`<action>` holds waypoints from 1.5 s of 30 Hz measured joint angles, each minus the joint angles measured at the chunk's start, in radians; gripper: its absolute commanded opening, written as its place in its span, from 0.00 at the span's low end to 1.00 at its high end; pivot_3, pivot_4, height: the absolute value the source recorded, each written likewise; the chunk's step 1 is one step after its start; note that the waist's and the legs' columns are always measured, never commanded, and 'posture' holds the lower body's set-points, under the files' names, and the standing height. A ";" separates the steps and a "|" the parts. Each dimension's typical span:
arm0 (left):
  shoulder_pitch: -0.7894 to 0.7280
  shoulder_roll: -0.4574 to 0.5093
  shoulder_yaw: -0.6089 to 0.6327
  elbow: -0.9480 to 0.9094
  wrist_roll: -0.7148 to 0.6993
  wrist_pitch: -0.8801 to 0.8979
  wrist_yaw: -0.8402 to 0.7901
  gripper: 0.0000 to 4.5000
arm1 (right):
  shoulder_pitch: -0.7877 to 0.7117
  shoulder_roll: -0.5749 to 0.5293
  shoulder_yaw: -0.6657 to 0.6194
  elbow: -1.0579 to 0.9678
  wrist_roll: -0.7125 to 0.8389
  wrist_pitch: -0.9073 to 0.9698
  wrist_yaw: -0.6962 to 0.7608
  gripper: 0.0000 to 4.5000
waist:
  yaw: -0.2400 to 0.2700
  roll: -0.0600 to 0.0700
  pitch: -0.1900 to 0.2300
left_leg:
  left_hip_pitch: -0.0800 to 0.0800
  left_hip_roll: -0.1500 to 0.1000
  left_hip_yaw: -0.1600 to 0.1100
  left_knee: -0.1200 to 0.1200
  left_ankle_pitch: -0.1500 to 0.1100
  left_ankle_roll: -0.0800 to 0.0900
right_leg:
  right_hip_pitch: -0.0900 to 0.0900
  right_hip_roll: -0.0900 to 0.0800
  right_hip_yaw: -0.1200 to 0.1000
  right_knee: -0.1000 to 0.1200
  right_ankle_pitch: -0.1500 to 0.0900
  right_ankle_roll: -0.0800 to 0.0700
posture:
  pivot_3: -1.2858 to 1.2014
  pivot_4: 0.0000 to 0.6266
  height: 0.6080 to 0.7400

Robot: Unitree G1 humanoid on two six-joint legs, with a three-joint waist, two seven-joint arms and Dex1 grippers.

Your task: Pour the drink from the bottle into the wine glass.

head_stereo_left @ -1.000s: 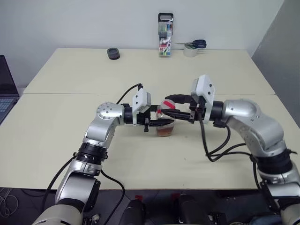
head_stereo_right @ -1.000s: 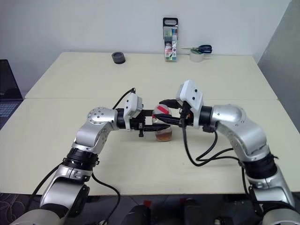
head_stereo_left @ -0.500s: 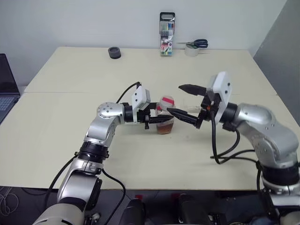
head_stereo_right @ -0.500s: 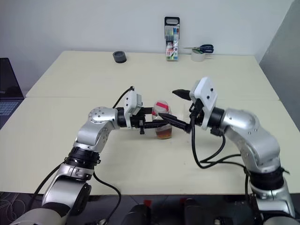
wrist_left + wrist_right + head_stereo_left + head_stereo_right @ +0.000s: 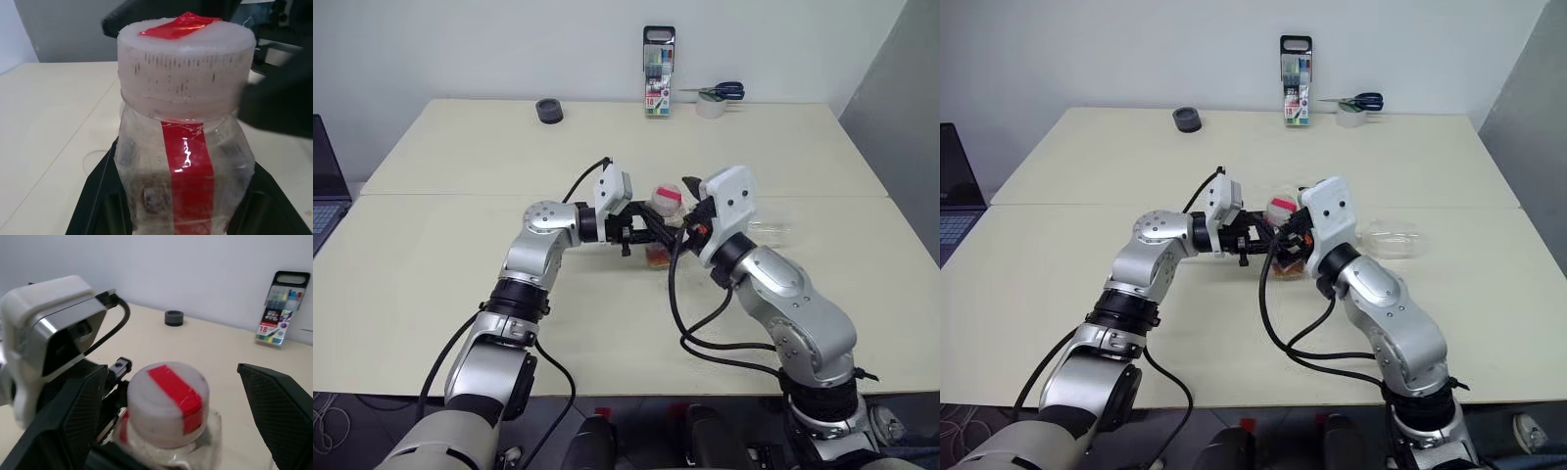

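while the cap is still seated on the bottle, the step in hand is judged to be uncapping, not pouring. the bottle is held upright near the middle of the table, clamped at its lower body between the two black fingers of the left gripper, which is closed on it. a little reddish-brown drink is seen low in the bottle. a red strip runs across the white cap and down the clear side.

the right gripper is brought up to the cap with its jaws spread wide, one finger on each side of the cap and apart from it; nothing is gripped by it.

the wine glass is seen lying on its side on the table, just beyond the right arm, well apart from the bottle.

further off, by the far edge, a marker pen set, scissors on a roll of tape and a small dark tape roll are seen; a laptop sits off the table's left side.

next, the open jaws would need to be closed squarely on the cap and twisted while the bottle is kept steady; the glass would also need to be stood upright before any pour.
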 measured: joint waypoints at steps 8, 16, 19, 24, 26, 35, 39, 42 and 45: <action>0.000 -0.008 -0.001 0.008 0.019 -0.016 0.000 0.40 | -0.004 0.022 0.008 0.045 -0.039 -0.029 -0.004 0.72 | -0.001 0.000 0.000 | 0.000 0.000 0.000 0.000 -0.001 0.001 | 0.000 0.000 0.000 0.000 0.000 0.000 | 0.52 0.24 1.00; 0.000 -0.009 0.000 0.008 0.020 -0.017 0.001 0.40 | -0.003 0.011 0.028 0.050 -0.040 -0.051 0.028 0.42 | -0.001 0.000 0.000 | 0.000 0.000 0.000 0.000 -0.001 0.001 | 0.000 0.000 0.000 0.000 0.000 0.000 | 0.52 0.24 1.00; 0.006 -0.008 0.000 0.004 0.018 -0.024 -0.006 0.39 | -0.010 -0.066 0.035 0.065 -0.030 -0.100 0.124 0.42 | 0.000 0.000 0.000 | 0.000 0.000 0.000 0.000 -0.001 0.002 | 0.000 0.000 0.000 0.000 0.000 0.000 | 0.52 0.24 1.00; 0.008 0.004 -0.002 0.004 0.017 -0.034 -0.037 0.39 | -0.173 -0.265 0.002 0.288 0.103 -0.211 0.514 0.42 | -0.001 0.000 0.000 | 0.001 0.000 0.001 0.000 -0.001 0.002 | 0.001 0.000 0.000 0.000 0.000 0.000 | 0.52 0.24 1.00; 0.001 0.006 -0.005 0.004 0.016 -0.027 -0.054 0.39 | -0.241 -0.303 -0.013 0.387 0.167 -0.206 0.654 0.42 | -0.002 0.000 0.000 | 0.001 0.000 0.001 0.000 -0.001 0.002 | 0.001 0.001 -0.001 0.000 0.000 0.000 | 0.52 0.24 1.00; -0.007 0.012 -0.014 0.006 0.017 -0.008 -0.081 0.39 | -0.265 -0.341 -0.051 0.447 0.232 -0.175 0.773 0.71 | -0.001 0.001 0.001 | -0.001 0.000 0.000 0.000 -0.001 0.002 | 0.000 -0.001 0.000 -0.001 0.000 0.000 | 0.52 0.24 1.00; -0.008 0.029 0.002 0.015 0.017 0.006 -0.064 0.39 | -0.196 -0.353 -0.148 0.291 0.234 -0.147 0.646 0.95 | 0.000 0.001 0.001 | -0.001 0.000 -0.001 0.000 -0.001 0.002 | 0.000 -0.001 -0.001 -0.001 0.000 0.000 | 0.52 0.24 1.00; -0.008 0.026 0.006 0.021 0.017 0.009 -0.057 0.39 | -0.126 -0.333 -0.170 0.145 0.245 -0.096 0.551 0.95 | 0.000 0.001 0.001 | -0.001 0.000 0.000 0.000 -0.001 0.002 | 0.000 -0.001 -0.001 -0.001 0.000 0.000 | 0.52 0.24 1.00; -0.009 0.021 0.007 0.026 0.017 0.009 -0.043 0.39 | -0.031 -0.268 -0.163 0.042 0.216 -0.066 0.412 0.95 | 0.001 0.001 0.001 | -0.001 0.000 0.000 0.001 -0.001 0.002 | 0.000 -0.001 0.000 0.000 0.000 0.000 | 0.52 0.24 1.00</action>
